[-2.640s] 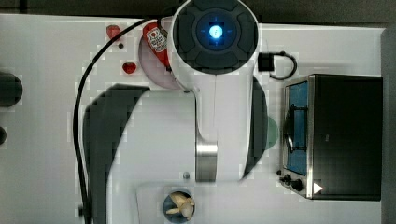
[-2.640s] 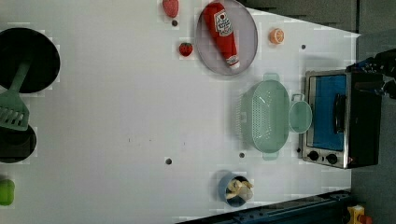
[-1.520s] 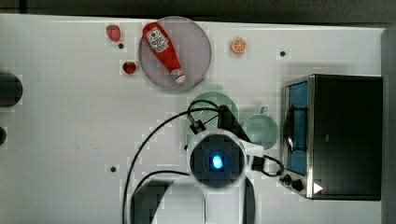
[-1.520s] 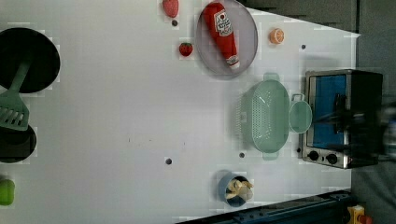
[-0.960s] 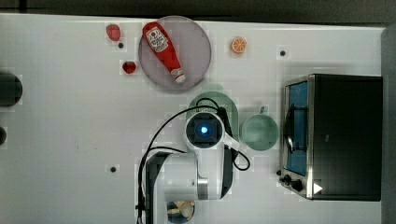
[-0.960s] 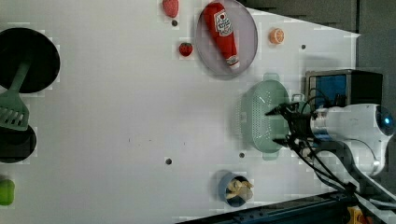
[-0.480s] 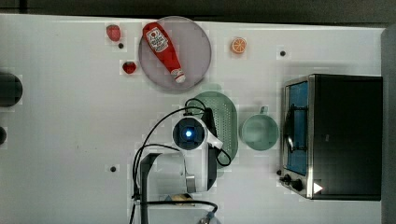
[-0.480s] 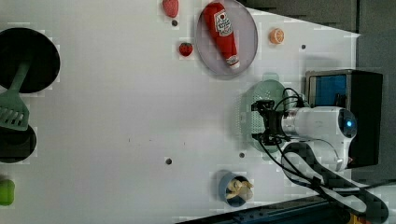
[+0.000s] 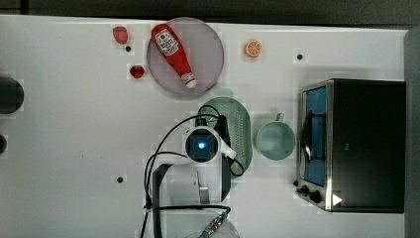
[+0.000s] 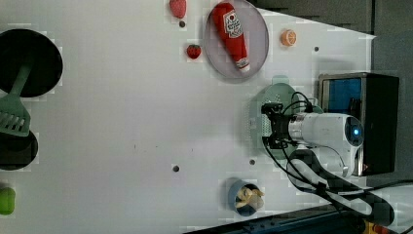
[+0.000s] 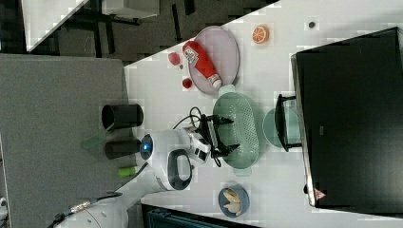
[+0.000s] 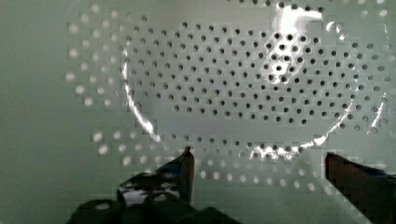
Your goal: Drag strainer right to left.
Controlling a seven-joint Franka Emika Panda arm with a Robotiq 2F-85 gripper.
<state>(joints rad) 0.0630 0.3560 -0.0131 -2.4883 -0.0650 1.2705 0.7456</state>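
the claw [image 11: 223, 135] hangs spread over the strainer [image 11: 242, 124] basin (mug [image 9: 275, 140] just beyond), so a shallow catch could slip off the wall.

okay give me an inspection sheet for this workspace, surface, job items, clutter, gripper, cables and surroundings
Surface: white table, a few dark dots.
Job's things: strainer upright beside the mug, below the plate in the top view.
Clutter: ketchup bottle lying on plate; orange slice; two strawberries; snack bowl; toaster oven; green spatula.
Grippers: gripper open, fingers over the strainer's basin.
Cables: black cable looping off the arm.
Surroundings: grey panel.
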